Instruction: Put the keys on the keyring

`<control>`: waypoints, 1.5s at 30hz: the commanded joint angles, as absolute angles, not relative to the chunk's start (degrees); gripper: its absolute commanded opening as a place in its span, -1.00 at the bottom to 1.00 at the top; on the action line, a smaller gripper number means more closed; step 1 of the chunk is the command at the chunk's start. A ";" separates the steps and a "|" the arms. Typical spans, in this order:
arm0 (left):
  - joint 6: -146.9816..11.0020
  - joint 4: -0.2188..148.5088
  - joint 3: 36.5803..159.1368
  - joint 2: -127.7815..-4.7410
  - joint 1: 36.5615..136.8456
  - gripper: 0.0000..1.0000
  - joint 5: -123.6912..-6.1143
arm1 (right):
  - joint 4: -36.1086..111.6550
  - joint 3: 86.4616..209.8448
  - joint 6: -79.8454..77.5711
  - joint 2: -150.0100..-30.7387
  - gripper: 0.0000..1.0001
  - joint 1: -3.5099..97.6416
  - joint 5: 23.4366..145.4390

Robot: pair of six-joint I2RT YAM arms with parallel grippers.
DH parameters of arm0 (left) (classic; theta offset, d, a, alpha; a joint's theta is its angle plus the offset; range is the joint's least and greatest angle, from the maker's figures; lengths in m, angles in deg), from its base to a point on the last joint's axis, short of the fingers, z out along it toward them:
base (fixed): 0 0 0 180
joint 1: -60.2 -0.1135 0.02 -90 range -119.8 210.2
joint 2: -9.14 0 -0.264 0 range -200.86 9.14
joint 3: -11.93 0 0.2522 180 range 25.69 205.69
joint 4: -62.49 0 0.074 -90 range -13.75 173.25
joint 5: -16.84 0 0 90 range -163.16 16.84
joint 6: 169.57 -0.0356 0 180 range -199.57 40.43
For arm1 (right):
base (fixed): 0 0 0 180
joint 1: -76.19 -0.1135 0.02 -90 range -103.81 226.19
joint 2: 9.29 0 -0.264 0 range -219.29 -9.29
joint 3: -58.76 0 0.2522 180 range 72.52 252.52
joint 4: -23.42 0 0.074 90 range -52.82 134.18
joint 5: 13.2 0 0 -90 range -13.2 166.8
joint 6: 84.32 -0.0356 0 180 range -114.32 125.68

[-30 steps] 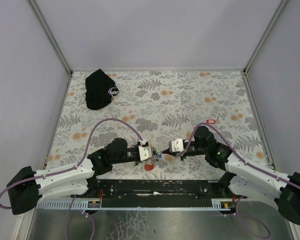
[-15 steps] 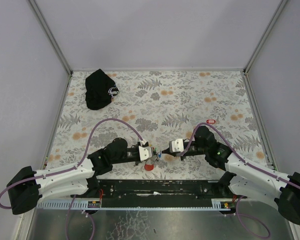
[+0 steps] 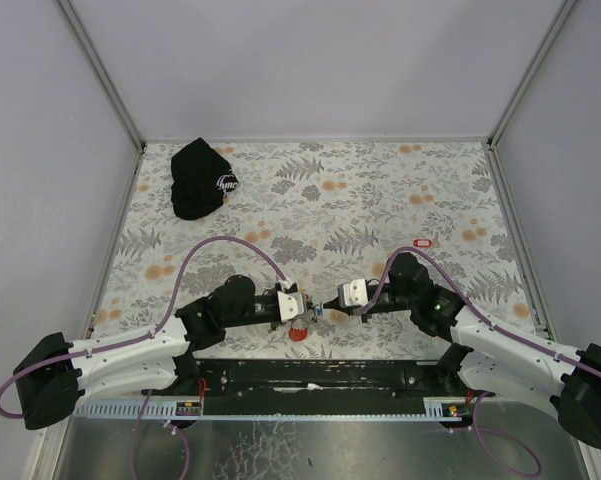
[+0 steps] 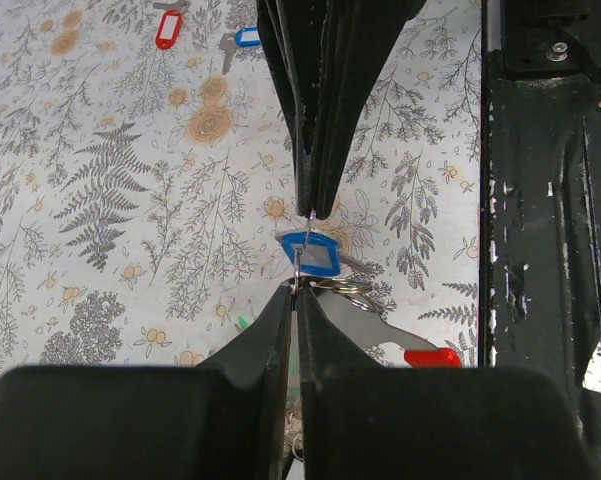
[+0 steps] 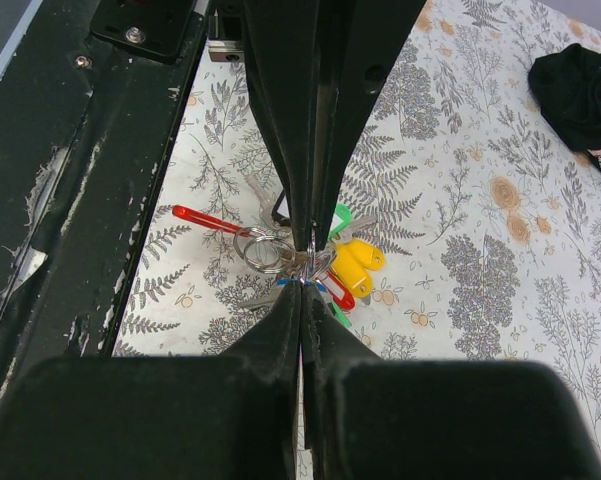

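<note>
Both grippers nose to nose over the key bunch, hugging the near edge

The left gripper (image 3: 304, 310) and right gripper (image 3: 326, 304) are both clamped shut, tips almost touching, with a thin sliver of metal between them; can't tell which one pinches it. Just below are the keys (image 5: 352, 262), with glossy oblong tags in yellow, green, red and blue, bunched against the wiry keyring (image 5: 260, 248). The black base rail (image 3: 310, 375) is close at 6 o'clock. The flowery tablecloth (image 3: 380, 190) is open toward 12, with a soft black cap (image 3: 198, 178) at 10 and a lone red tag (image 3: 425, 243) at 2.
</note>
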State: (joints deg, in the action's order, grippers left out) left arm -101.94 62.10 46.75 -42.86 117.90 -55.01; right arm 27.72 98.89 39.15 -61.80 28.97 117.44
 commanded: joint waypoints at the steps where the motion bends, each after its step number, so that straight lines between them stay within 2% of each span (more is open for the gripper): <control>1: -101.98 59.11 48.19 -42.66 117.41 -1.00 -53.41 | 26.26 99.34 39.75 -61.52 -1.00 28.29 118.21; 45: -101.68 58.74 47.91 -42.12 117.15 -1.00 -52.48 | 24.74 100.34 36.15 -63.51 -1.00 28.12 116.64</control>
